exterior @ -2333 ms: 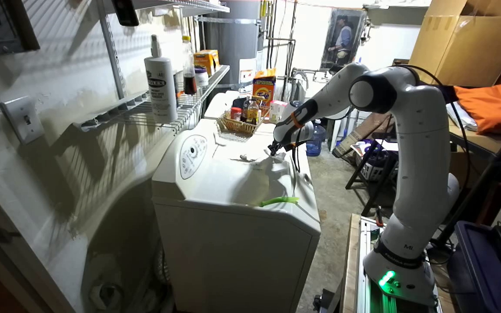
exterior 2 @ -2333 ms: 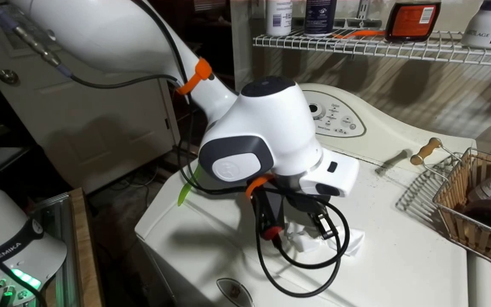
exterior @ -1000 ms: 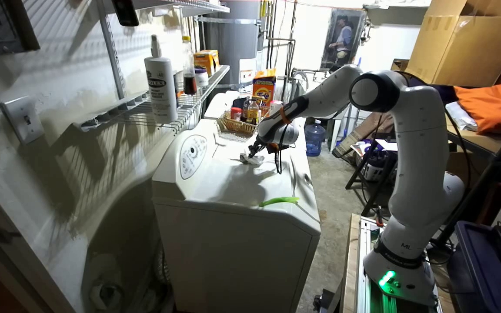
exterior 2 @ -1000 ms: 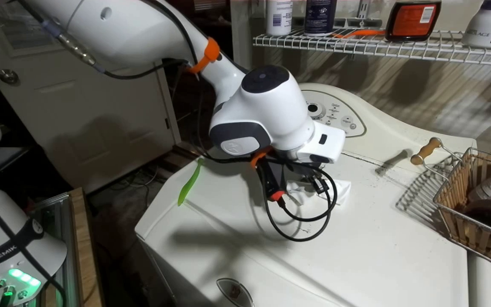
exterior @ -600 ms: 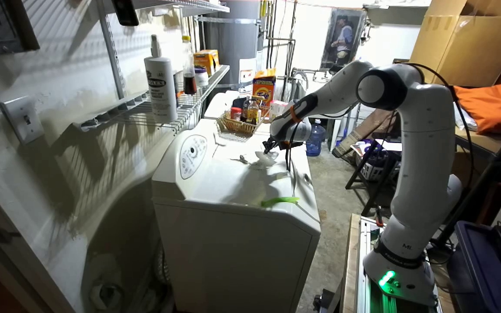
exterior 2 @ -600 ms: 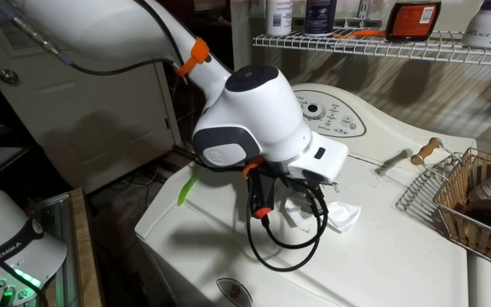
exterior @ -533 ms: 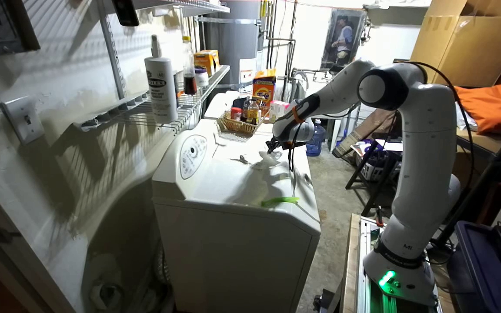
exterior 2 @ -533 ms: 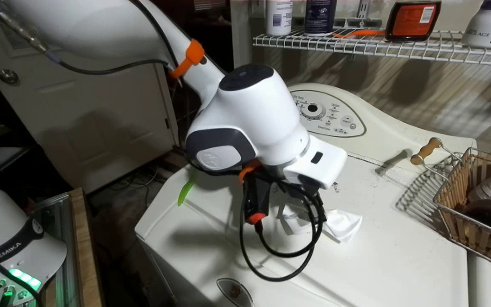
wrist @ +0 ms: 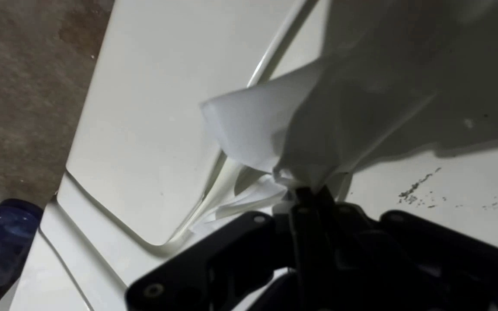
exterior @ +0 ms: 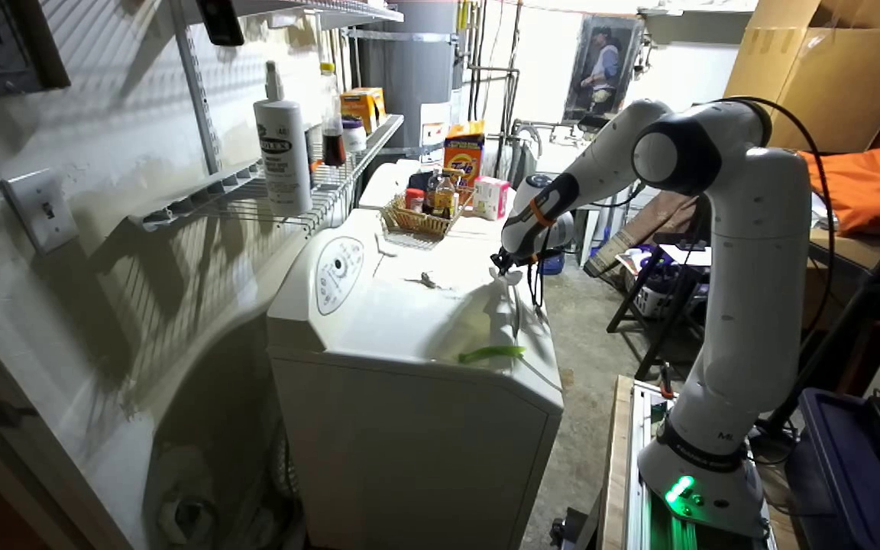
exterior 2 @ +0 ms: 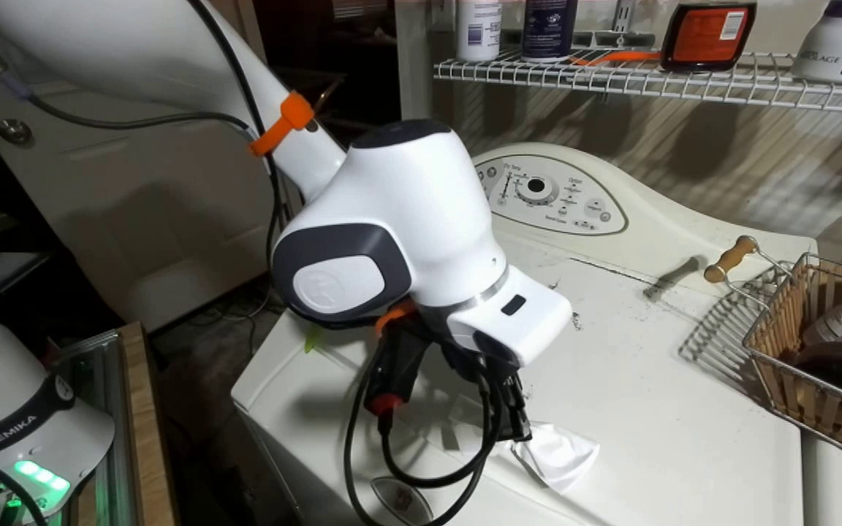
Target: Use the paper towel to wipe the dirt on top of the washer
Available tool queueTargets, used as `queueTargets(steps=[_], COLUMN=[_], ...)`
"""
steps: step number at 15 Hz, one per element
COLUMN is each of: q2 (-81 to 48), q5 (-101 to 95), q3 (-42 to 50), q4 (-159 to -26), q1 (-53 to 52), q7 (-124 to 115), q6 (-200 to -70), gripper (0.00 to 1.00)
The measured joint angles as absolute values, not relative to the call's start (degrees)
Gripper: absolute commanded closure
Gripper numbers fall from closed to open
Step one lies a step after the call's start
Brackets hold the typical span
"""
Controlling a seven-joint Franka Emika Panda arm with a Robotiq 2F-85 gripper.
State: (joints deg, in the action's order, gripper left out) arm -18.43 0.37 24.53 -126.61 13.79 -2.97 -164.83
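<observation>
One paper towel (exterior 2: 561, 453), pinched in claw (wrist: 315, 193), now nearer washer (exterior: 409, 412) front

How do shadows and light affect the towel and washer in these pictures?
Wrist view: the towel is partly shaded, right edge hard to trace, the gripper nearly black; an exterior view: the washer carries a shadow, its far top very bright.

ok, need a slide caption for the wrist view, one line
Gripper pinching a crumpled paper towel over the washer, dark specks showing at frame right.
</observation>
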Motion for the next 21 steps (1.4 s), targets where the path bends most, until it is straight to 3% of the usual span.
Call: queueTargets(steps=[10, 21], q2=[-18.75, -21.77], q5=[1.08, 15.02], q3=[18.90, 2.96], q4=[-125.38, -120.09], q1=[15.22, 24.33], q7=[-3.74, 12.98], q6=[-161.21, -161.25], gripper=[0.99, 0.99])
